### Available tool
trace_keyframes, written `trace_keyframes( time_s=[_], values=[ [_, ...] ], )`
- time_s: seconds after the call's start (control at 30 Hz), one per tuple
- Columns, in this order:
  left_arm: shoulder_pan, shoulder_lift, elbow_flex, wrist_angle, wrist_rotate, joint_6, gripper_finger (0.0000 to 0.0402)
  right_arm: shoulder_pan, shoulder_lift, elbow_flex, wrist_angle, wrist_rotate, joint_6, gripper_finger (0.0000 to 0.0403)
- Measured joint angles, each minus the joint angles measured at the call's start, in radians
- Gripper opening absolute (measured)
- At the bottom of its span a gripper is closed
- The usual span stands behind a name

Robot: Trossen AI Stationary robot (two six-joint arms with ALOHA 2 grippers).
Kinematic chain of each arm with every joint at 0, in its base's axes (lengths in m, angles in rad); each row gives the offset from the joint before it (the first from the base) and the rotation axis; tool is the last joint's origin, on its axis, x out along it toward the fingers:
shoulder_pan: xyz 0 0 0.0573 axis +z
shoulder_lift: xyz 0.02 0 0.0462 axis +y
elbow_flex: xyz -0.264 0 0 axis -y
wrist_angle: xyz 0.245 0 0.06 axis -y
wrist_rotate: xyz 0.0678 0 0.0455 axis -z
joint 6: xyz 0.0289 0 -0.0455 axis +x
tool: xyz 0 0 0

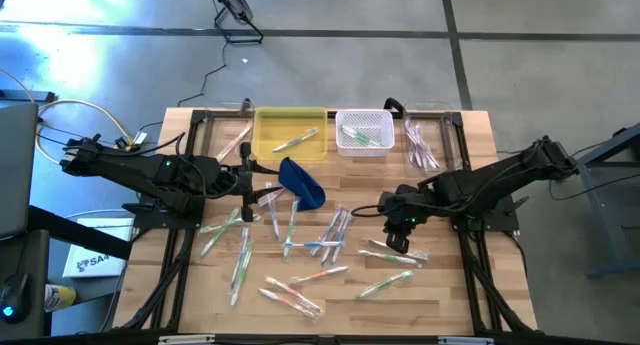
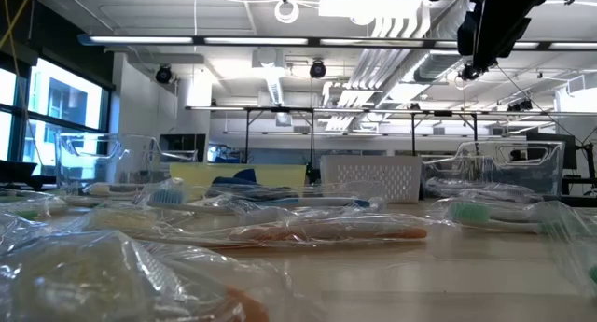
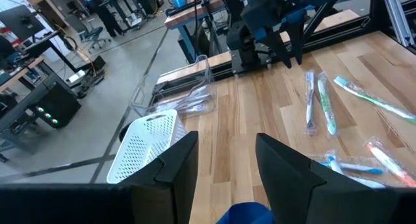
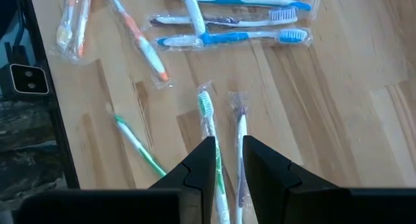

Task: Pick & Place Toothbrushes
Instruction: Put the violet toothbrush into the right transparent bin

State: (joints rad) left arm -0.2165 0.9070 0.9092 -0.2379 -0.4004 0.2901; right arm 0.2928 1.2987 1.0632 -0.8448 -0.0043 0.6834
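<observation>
Toothbrushes [image 1: 330,233]: white or clear, with green, blue, orange accents. Bin [image 1: 290,132]: yellow. Basket [image 1: 364,133] beside the bin: white, perforated. Pouch [image 1: 302,181] near the bin: dark blue. Table [image 1: 450,295]: pale wood planks.

A grey concrete floor [image 1: 520,75] surrounds the wooden table [image 1: 470,300]. Beyond it, ceiling light strips [image 2: 280,42] glow, with windows [image 2: 56,117] at the left edge.
</observation>
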Motion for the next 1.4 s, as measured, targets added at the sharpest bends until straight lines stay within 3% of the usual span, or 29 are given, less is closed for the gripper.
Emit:
trace_keyframes(
  time_s=[0.17, 0.43, 0.8, 1.0, 1.4],
  values=[
    [0.000, 0.000, 0.000, 0.000, 0.000, 0.000, 0.0149, 0.000, 0.000, 0.000, -0.044, 0.008, 0.004, 0.0070],
    [0.000, 0.000, 0.000, 0.000, 0.000, 0.000, 0.0149, 0.001, 0.002, 0.000, -0.187, 0.123, 0.072, 0.0082],
    [0.000, 0.000, 0.000, 0.000, 0.000, 0.000, 0.0149, 0.002, 0.079, -0.124, -0.128, 0.108, 0.193, 0.0209],
    [0.000, 0.000, 0.000, 0.000, 0.000, 0.000, 0.0149, 0.030, 0.119, -0.145, -0.081, 0.050, 0.203, 0.0202],
    [0.000, 0.000, 0.000, 0.000, 0.000, 0.000, 0.0149, 0.135, 0.132, -0.145, -0.017, 0.050, 0.161, 0.0188]
  ],
)
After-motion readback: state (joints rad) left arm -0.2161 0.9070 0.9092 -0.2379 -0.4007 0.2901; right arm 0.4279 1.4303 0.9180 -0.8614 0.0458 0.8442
